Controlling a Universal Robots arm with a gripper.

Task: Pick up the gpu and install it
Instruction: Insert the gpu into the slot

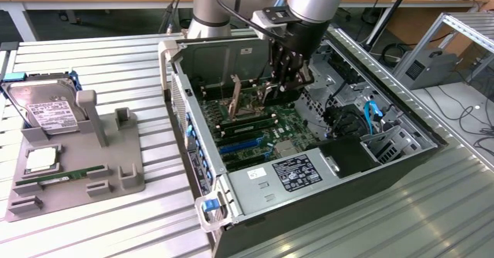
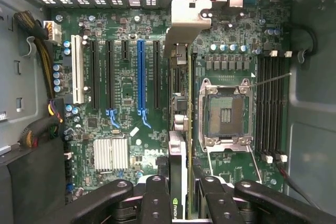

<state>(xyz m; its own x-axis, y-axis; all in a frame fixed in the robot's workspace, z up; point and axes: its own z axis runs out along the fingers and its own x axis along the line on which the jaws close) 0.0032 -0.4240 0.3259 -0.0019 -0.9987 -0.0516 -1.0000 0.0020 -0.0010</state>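
Workshop bench, open computer case [image 1: 386,154] lying on slatted metal table [image 1: 115,223]. The gpu [image 2: 178,129] is hanging edge-on over the motherboard [image 2: 121,103], gripper [image 2: 178,203] clamping it. Pick-up done; card not yet seated in a slot.

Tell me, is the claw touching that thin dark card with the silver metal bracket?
Touching. In the wrist view the claw has its fingers closed on both faces of the thin dark card.
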